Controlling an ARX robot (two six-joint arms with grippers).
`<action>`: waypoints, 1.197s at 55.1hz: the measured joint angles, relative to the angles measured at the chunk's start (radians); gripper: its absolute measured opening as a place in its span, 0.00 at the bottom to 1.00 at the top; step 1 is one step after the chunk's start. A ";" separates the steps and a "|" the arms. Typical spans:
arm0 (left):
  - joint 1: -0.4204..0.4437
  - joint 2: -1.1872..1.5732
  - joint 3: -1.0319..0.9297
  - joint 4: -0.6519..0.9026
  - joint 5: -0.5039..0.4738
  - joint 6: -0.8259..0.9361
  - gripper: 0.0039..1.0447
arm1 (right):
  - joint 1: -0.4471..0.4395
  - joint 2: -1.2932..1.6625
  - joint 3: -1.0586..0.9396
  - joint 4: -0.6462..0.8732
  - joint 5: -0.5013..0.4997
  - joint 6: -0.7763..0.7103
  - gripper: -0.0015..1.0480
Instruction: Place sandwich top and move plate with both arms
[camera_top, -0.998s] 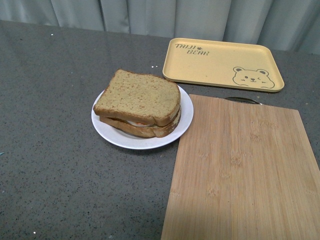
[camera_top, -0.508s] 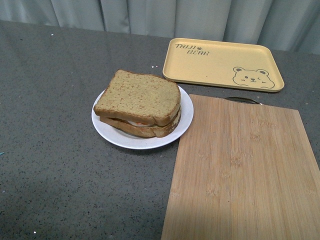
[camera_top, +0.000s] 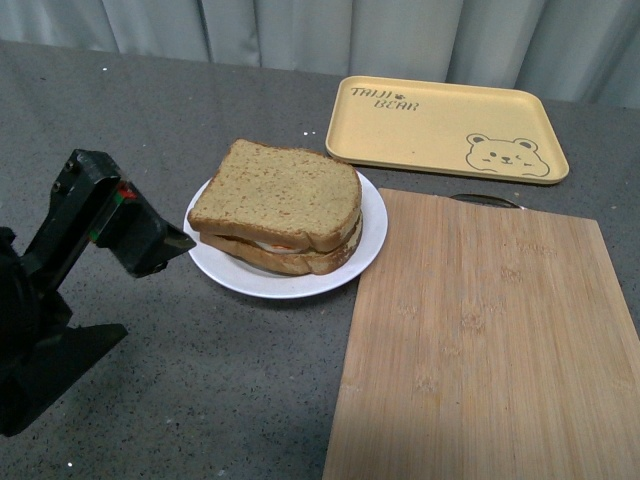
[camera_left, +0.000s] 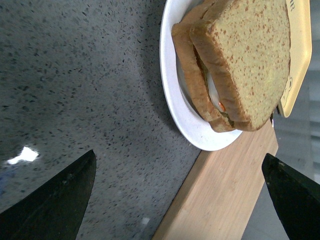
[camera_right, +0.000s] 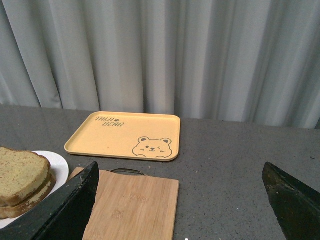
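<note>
The thick brown wholemeal top slice (camera_top: 277, 192) already sits on the sandwich, a little skewed over the lower slice. The sandwich rests on the small round white plate (camera_top: 374, 230), whose rim lies against or just beside the corner of the pale bamboo cutting board (camera_top: 480, 330). Only the move remains, I judge, and that is where it could slip. The thin rim lies low on the grey speckled bench (camera_top: 120, 110) and offers little to grip. If one side rises first, the plate tilts and the loose top slides off. A nudge from the left alone would shove it into the board. The black left arm (camera_top: 30, 310) reaches in low, its left hand (camera_top: 172, 244) just beside the plate's left rim, fingers spread wide and empty. The right hand (camera_right: 180, 166) hangs well back, also spread and empty, facing the yellow rectangular bear tray (camera_right: 122, 135).
</note>
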 joint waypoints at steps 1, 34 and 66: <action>-0.003 0.009 0.004 0.003 0.000 -0.010 0.94 | 0.000 0.000 0.000 0.000 0.000 0.000 0.91; -0.107 0.329 0.201 0.070 -0.055 -0.235 0.94 | 0.000 0.000 0.000 0.000 0.000 0.000 0.91; -0.071 0.464 0.324 0.051 -0.047 -0.327 0.11 | 0.000 0.000 0.000 0.000 0.000 0.000 0.91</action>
